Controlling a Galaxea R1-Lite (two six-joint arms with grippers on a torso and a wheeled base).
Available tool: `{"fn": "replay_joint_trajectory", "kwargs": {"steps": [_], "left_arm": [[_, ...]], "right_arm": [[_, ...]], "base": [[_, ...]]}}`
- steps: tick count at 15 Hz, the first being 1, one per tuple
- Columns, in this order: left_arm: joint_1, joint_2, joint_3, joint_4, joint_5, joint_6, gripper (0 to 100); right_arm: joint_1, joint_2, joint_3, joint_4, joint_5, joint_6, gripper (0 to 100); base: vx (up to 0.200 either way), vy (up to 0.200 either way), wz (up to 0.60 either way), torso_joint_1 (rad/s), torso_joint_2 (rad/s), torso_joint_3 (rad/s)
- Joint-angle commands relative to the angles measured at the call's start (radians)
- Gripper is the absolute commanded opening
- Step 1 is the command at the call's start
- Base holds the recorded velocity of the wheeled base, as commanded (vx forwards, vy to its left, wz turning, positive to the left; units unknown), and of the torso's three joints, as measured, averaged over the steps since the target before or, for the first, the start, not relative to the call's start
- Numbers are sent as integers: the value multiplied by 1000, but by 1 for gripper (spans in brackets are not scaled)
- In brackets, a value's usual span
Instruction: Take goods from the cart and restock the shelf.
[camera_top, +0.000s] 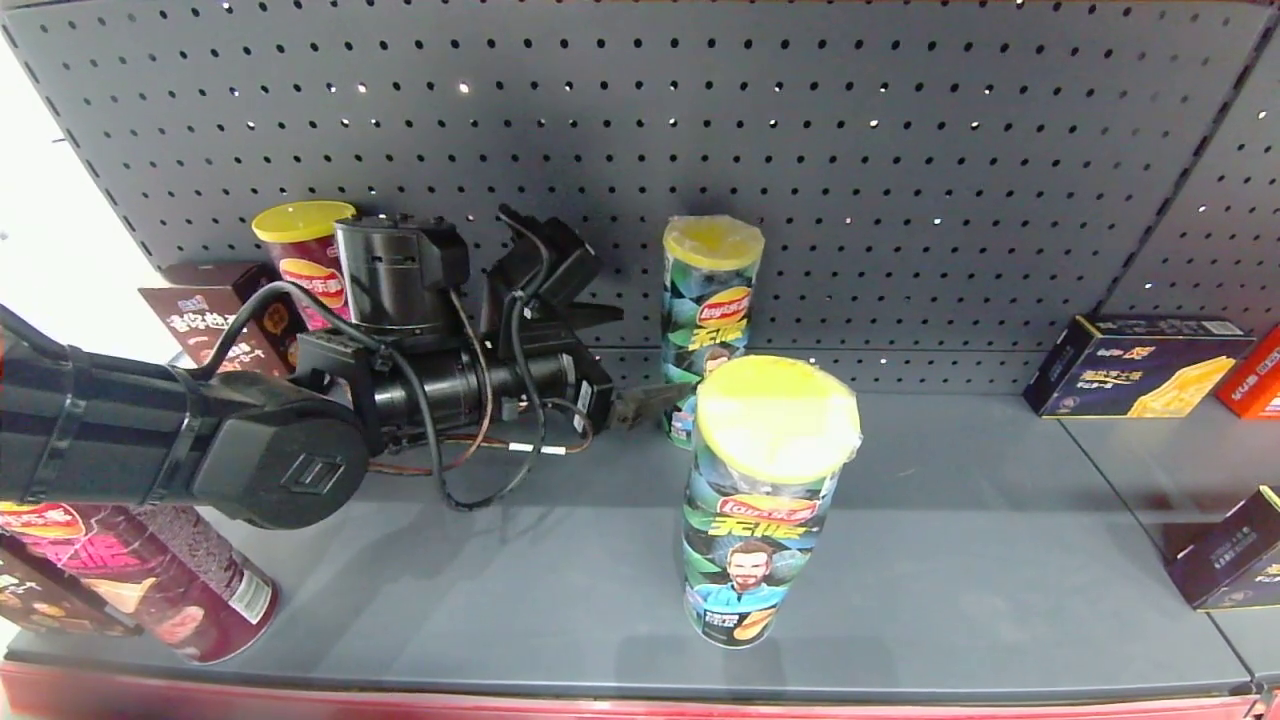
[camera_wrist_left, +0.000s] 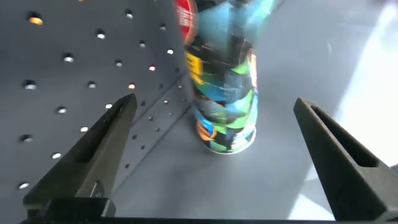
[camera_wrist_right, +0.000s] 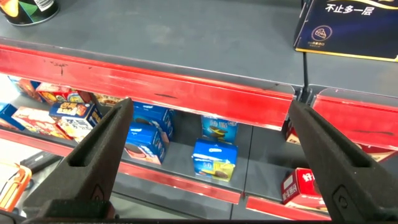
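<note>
Two green chip cans with yellow lids stand upright on the grey shelf (camera_top: 1000, 560): a rear can (camera_top: 712, 300) by the pegboard and a front can (camera_top: 765, 500) nearer the edge. My left gripper (camera_top: 655, 350) is over the shelf just left of the rear can, open, with nothing held. In the left wrist view the rear can (camera_wrist_left: 227, 93) stands a little ahead of the open left gripper (camera_wrist_left: 214, 102), apart from both fingers. My right gripper (camera_wrist_right: 210, 106) is open and holds nothing, in front of the red shelf edge (camera_wrist_right: 186, 78).
A maroon can (camera_top: 300, 255) stands at the back left beside brown boxes (camera_top: 215, 320); another maroon can (camera_top: 170, 580) stands at the front left. Dark boxes (camera_top: 1140, 365) sit on the right. Blue and red boxes (camera_wrist_right: 214, 158) sit on the lower shelf. The pegboard (camera_top: 700, 120) backs the shelf.
</note>
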Motion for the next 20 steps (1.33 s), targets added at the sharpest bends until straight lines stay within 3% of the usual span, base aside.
{"fn": "replay_joint_trajectory", "kwargs": {"steps": [1, 7, 20], "left_arm": [[-2, 2, -12, 0, 3, -4, 100], [10, 36, -64, 3, 115, -7, 100], [30, 28, -48, 0, 115, 1, 100]], "right_arm": [[0, 2, 0, 0, 0, 0, 100], [0, 2, 0, 0, 0, 0, 100], [0, 2, 0, 0, -1, 0, 100]], "base": [[0, 0, 0, 0, 0, 0], [0, 0, 0, 0, 0, 0], [0, 0, 0, 0, 0, 0]]}}
